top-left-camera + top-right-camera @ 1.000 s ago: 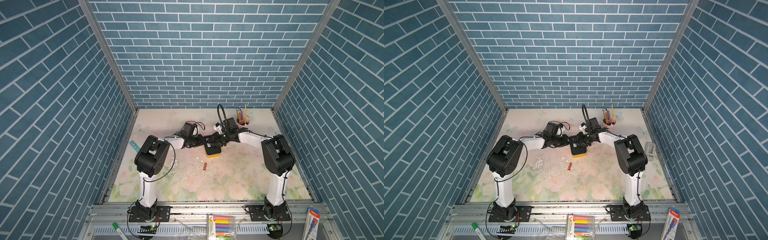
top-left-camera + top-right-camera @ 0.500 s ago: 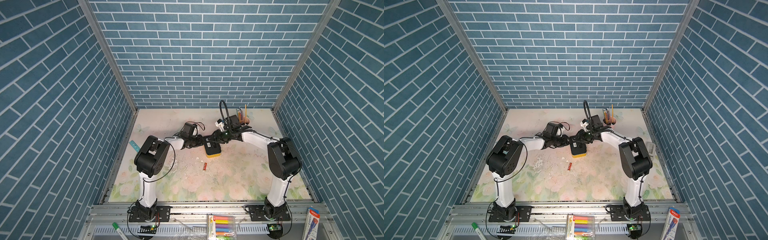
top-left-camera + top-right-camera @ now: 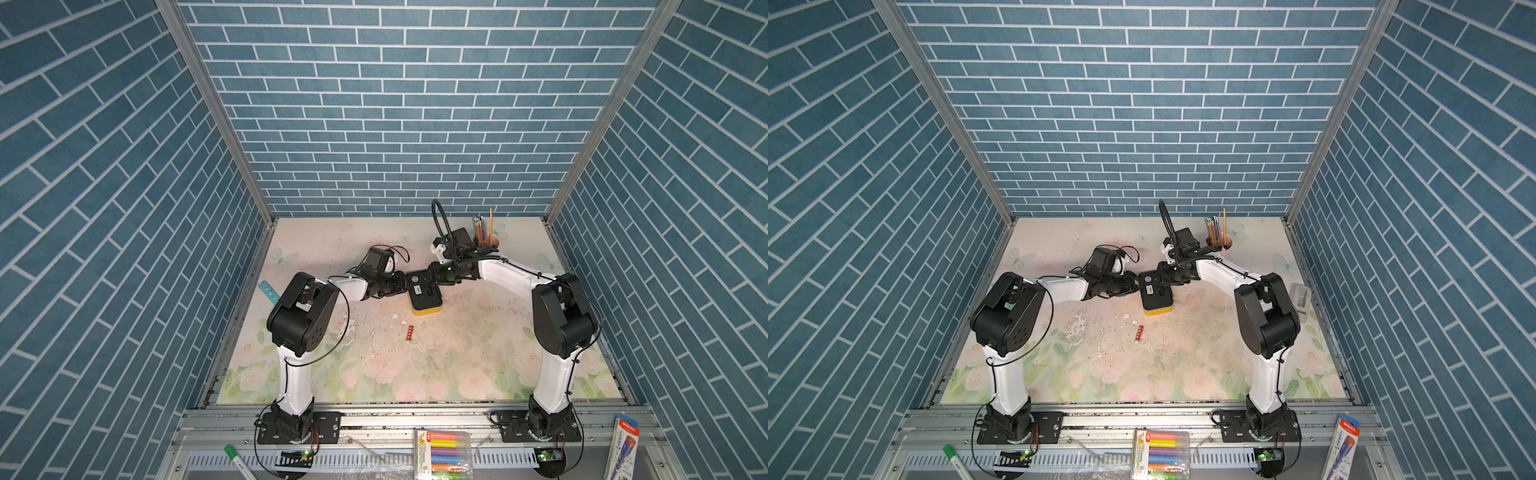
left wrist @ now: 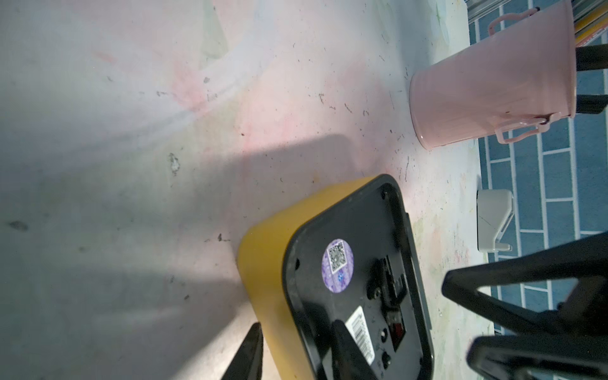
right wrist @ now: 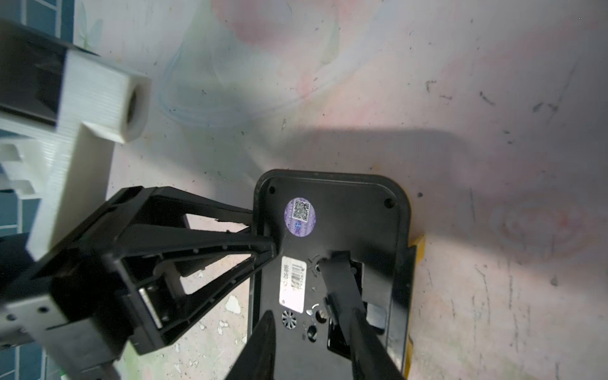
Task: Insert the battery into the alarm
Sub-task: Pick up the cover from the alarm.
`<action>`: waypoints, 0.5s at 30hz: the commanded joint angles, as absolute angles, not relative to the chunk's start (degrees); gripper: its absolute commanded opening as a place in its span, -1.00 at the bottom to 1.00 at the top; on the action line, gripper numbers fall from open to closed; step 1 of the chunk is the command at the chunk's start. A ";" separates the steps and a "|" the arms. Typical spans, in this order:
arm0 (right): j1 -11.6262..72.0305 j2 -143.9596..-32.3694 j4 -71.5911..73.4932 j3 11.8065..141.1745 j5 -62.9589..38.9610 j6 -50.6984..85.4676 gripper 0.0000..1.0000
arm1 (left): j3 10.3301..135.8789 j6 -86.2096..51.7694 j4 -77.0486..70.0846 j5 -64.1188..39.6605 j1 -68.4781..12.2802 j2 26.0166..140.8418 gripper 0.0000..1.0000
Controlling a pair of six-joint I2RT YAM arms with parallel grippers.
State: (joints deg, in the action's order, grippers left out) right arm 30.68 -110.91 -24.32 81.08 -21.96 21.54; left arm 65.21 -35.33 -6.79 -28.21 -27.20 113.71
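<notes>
Near edge, 6 o'clock: a metal rail (image 3: pixel 415 409) is running across the front. A green marker (image 3: pixel 239 459), a clear pack of coloured highlighters (image 3: pixel 443 455) and a pen packet (image 3: pixel 623 444) are lying just in front of it.

The table mat (image 3: pixel 457 365) is showing a pale floral print, scuffed and flaking white near the middle. Blue brick-pattern walls (image 3: pixel 395 124) are closing it in on three sides, with aluminium posts (image 3: pixel 216 116) running up the far corners.

The battery (image 3: pixel 410 333), a small red cylinder, is lying flat on the mat alone, at 7 o'clock of the alarm (image 3: pixel 424 296), apart from it and clear of both grippers. The alarm is lying face down mid-table, its glossy black back up and its rounded yellow shell under it. A round purple QR sticker (image 5: pixel 300 212) and a white barcode label (image 5: pixel 292 284) are sitting on the back.

The left gripper (image 4: pixel 296 324) is reaching in from 9 o'clock with its jaws a little apart, straddling the alarm's long edge. One finger (image 4: pixel 248 352) is beside the yellow side and the other is over the black back; cannot tell if it is pinching. The right gripper (image 5: pixel 297 286) is coming in from 2 o'clock, jaws apart and gripping nothing, with one fingertip (image 5: pixel 339 279) over the middle of the back.

Farther out, a blue ruler (image 3: pixel 269 291) is lying at 9 o'clock by the wall, and a small pale grey plastic piece (image 3: pixel 1301 297) at 3 o'clock. A smooth pink bucket-shaped cup (image 4: pixel 493 82) with loop handles is standing upright at 1 o'clock, holding pencils (image 3: pixel 482 226).
</notes>
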 commanded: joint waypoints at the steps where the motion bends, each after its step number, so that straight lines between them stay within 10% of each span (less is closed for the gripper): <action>1: 31.44 -113.05 -27.12 82.57 -20.04 18.73 -0.27 | 64.29 -34.48 -4.68 -27.64 -27.43 112.60 -0.27; 15: 33.12 -116.25 -28.48 83.98 -19.69 17.69 -0.59 | 65.01 -34.09 -3.78 -27.97 -27.34 113.29 -0.27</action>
State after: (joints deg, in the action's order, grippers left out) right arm 32.34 -114.59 -26.65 82.39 -20.08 19.09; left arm 65.21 -35.18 -6.70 -28.18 -27.24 113.71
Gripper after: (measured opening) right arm 0.213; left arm 0.367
